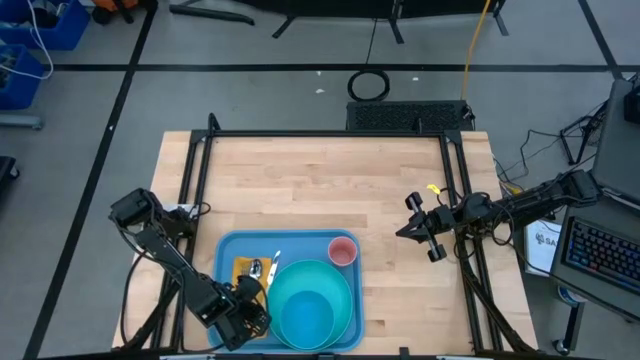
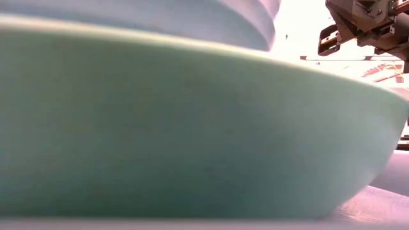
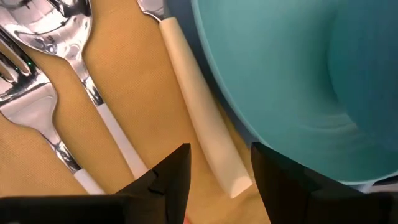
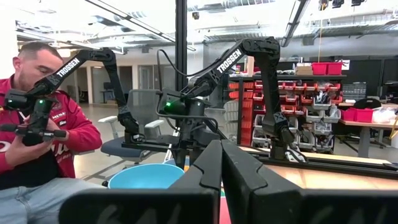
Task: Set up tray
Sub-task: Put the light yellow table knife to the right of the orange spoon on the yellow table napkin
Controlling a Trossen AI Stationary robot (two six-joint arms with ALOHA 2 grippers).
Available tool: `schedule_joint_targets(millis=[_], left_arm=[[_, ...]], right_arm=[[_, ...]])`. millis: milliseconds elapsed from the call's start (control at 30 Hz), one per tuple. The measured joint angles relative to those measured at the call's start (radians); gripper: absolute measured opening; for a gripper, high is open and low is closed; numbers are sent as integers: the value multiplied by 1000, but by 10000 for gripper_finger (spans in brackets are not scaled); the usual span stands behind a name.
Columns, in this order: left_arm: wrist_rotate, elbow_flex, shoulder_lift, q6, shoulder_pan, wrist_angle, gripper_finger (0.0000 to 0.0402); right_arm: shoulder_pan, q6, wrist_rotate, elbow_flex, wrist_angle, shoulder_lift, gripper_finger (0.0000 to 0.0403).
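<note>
Pincer (image 3: pixel 219 171) on my left hangs parted over the knife's cream handle (image 3: pixel 199 112) — tray (image 1: pixel 228 250) below; right pincer (image 4: pixel 221 163) shut.

tray (image 1: pixel 226 252) – blue | plate (image 1: pixel 345 290) – turquoise | bowl (image 1: pixel 306 318) – lighter turquoise | cup (image 1: pixel 343 251) – pink | napkin (image 3: pixel 137 87) – orange-tan | knife handle (image 3: pixel 199 124) – cream | spoon (image 3: pixel 65 28), fork (image 3: pixel 25 106) – silver | table (image 1: pixel 320 185) – pale wood, black frame

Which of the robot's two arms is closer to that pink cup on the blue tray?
Right. The left gripper hovers over the tray, farther from the pink cup; the right gripper hangs off the tray, closer to it.
</note>
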Motion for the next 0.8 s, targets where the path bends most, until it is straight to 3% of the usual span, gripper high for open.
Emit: schedule_joint_targets(millis=[800], left_arm=[[2, -1, 56, -28, 10, 27, 172]], right_arm=[[0, 0, 0, 1, 0, 0, 0]])
